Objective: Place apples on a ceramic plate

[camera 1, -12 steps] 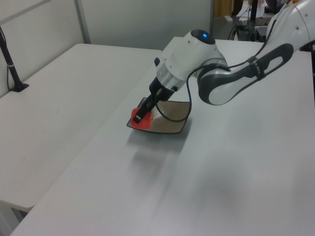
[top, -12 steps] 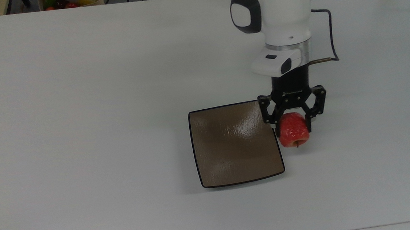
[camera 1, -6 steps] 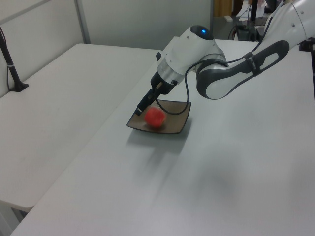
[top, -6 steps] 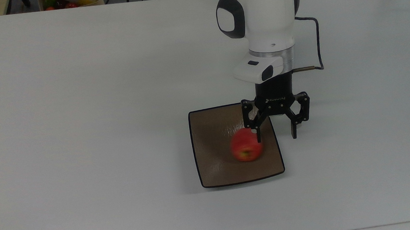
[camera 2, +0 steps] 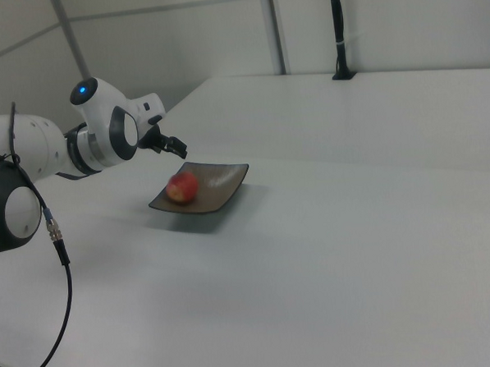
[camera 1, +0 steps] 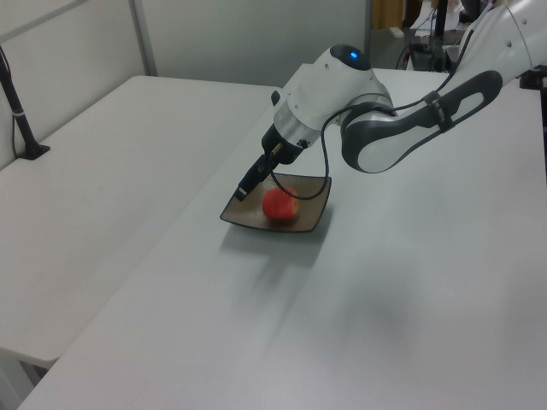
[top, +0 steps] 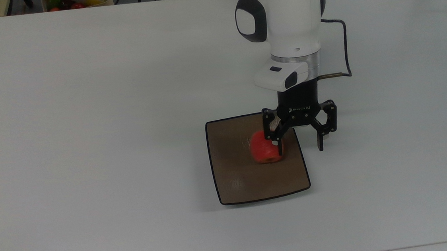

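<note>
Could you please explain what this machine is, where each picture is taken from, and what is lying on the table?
The white machine is a robot arm ending in a black two-finger gripper. One picture looks down from above, and two look across the table from opposite sides. On the table lies a square brown plate with a thin dark rim. A small red apple rests on the plate, also seen in the left view and the right view. The gripper is open and holds nothing; it hangs over the plate's edge on the top view's right, beside the apple. A black cable runs from the arm's wrist.
</note>
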Tool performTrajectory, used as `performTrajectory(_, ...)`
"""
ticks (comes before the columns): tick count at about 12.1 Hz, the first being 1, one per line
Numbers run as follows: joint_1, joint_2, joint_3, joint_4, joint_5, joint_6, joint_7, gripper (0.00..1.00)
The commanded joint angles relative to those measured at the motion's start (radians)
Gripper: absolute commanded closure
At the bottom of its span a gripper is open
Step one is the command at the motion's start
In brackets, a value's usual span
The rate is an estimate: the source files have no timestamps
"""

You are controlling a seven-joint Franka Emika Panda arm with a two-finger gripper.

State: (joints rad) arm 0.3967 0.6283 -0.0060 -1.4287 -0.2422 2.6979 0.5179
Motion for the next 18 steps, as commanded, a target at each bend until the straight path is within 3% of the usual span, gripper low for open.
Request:
performTrajectory(1,-0.004,-0.05,-0.006,-0.03,-0.026,-0.085,0.013,0.08)
performTrajectory(2,-0.01,-0.074,-0.002,-0.038,-0.026,-0.167,-0.025,0.0)
performTrajectory(4,-0.012,-0.113,0.003,-0.045,-0.008,-0.358,-0.131,0.0)
performTrajectory(8,-0.047,-0.168,0.004,-0.036,0.017,-0.594,-0.2,0.0)
performTrajectory(12,-0.079,-0.274,0.003,-0.045,0.066,-0.922,-0.406,0.0)
performTrajectory(18,-0.173,-0.522,-0.009,-0.26,0.225,-0.87,-0.415,0.0)
